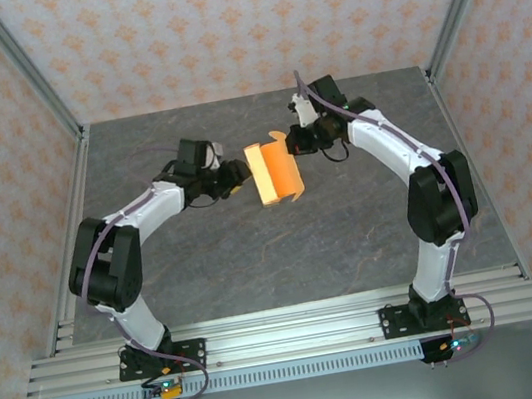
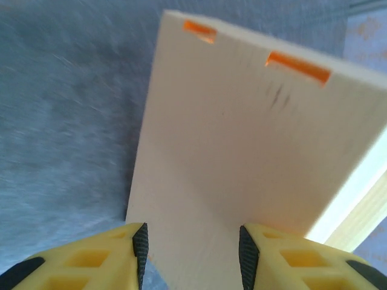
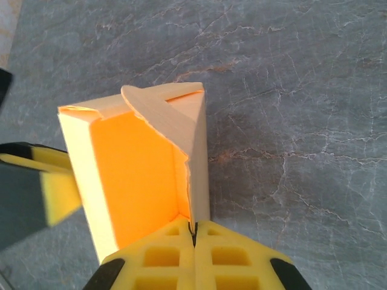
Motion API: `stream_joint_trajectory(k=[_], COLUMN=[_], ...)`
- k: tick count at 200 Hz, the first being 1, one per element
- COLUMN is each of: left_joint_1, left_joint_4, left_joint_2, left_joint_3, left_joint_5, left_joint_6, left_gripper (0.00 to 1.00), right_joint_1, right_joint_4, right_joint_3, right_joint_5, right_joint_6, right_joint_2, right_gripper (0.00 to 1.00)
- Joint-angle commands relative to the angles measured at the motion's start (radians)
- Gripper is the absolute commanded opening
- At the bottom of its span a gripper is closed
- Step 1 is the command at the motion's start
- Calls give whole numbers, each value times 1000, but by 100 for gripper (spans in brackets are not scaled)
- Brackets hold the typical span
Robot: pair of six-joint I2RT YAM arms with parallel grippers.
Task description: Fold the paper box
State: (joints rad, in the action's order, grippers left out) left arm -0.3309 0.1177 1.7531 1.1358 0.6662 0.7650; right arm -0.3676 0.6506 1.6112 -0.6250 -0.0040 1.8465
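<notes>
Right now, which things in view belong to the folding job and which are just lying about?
Job: tan-orange creased cardboard paper box; left hand; right hand, pinching it.
Not the job: grey marbled table; aluminium frame rails; patterned walls.

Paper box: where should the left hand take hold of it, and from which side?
Probably by the thin free wall of the paper box opposite the right hand, coming from the open side, one finger inside, one outside. The left hand faces that wall's flat outside, wider than its opening.
</notes>
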Motion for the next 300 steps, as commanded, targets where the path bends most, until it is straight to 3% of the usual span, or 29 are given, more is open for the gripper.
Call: stream_joint_trajectory(k=[1, 61, 126, 212, 250, 300], left_joint_1=[-42, -94, -110, -135, -137, -142], left_joint_4=[-76, -126, -255, -291, -285, -266], left_joint_2=[34, 109, 141, 194, 194, 204], left_joint_3=[-13, 22, -32, 4, 15, 61], left_joint_5=[12, 25, 45, 47, 47, 47], left_joint_6=[33, 104, 240, 270, 273, 279], left_gripper=[45, 45, 45, 45, 46, 46], right_joint_1=[-13, -68, -80, -94, -94, -86], right_joint_4=[114, 93, 238, 319, 318, 268], right_joint_3=[32, 59, 200, 287, 275, 232], right_joint_5=[-22, -28, 26, 46, 78, 57], right_joint_6=[-63, -5, -123, -254, -265, -234], right_joint_2=[36, 88, 138, 194, 193, 151], right_gripper=[0, 0, 0, 0, 6, 33])
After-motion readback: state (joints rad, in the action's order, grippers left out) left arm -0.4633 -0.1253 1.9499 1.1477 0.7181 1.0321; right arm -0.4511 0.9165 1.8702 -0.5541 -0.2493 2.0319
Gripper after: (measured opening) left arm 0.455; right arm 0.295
